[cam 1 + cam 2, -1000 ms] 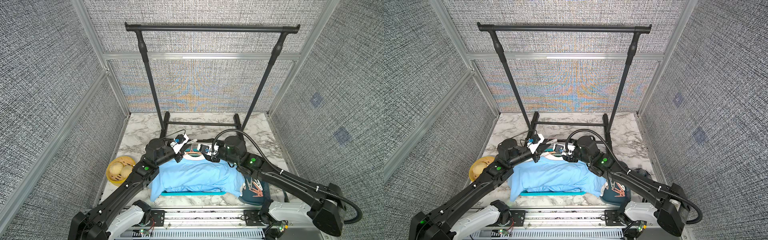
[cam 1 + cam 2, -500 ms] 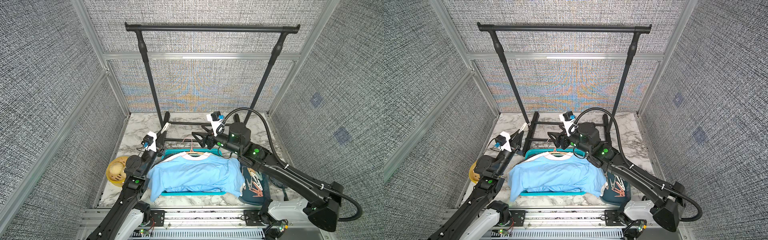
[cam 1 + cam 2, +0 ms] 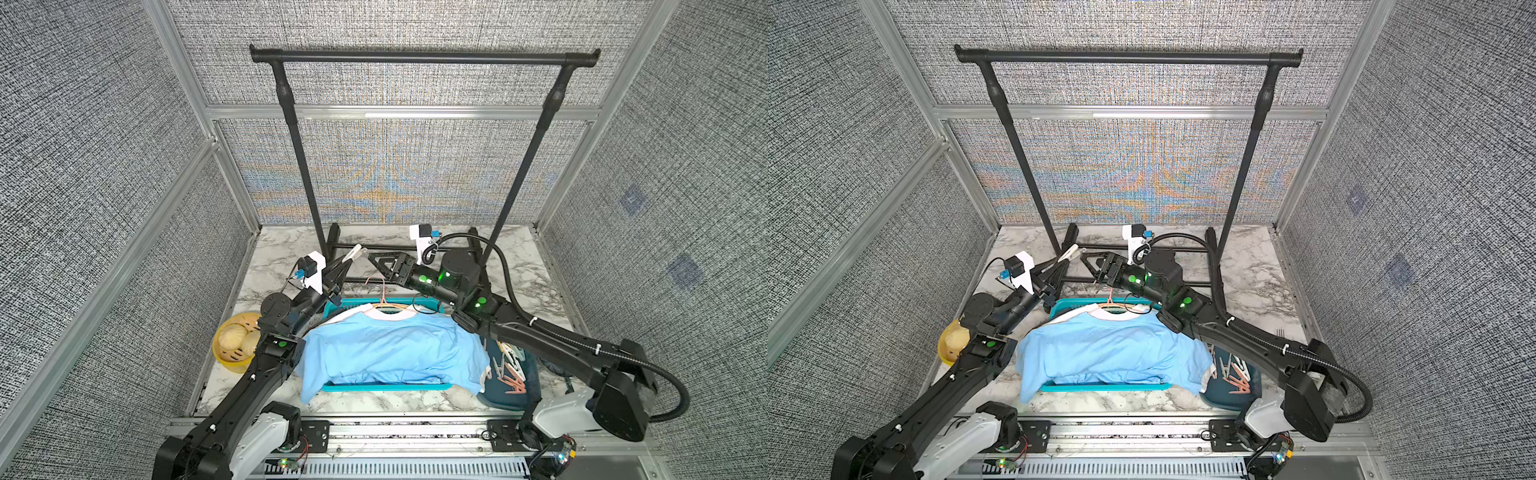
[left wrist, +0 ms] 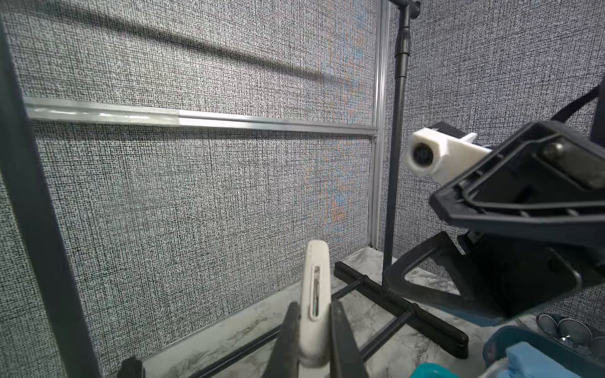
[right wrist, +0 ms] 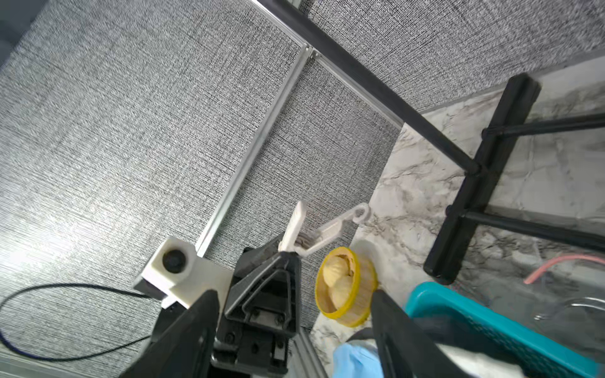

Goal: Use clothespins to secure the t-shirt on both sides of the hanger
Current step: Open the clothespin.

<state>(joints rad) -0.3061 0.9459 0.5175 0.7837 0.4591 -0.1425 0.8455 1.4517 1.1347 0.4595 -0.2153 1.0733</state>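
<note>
While the right claw (image 3: 376,266) gaped wide and empty, the left claw (image 4: 314,314) pinched 1 white clothespin (image 4: 316,288).
The left wrist view showed that pin edge-on between the fingers; only the right wrist view showed its tips splayed apart. The top views took in the blue t-shirt (image 3: 395,349) on its hanger (image 3: 382,296), draped over a teal basket (image 3: 382,387) on the counter (image 3: 528,270), with spare clothespins (image 3: 513,380) in a dark tray (image 3: 505,399) beside it.

In a top view the left arm (image 3: 266,368) rises from lower left toward centre, the left gripper (image 3: 345,260) pinched tight on a white clothespin (image 3: 353,252). The right arm (image 3: 540,336) bends in from lower right. The right gripper (image 3: 376,262) points left at centre, its fingers (image 5: 199,327) spread wide.
</note>
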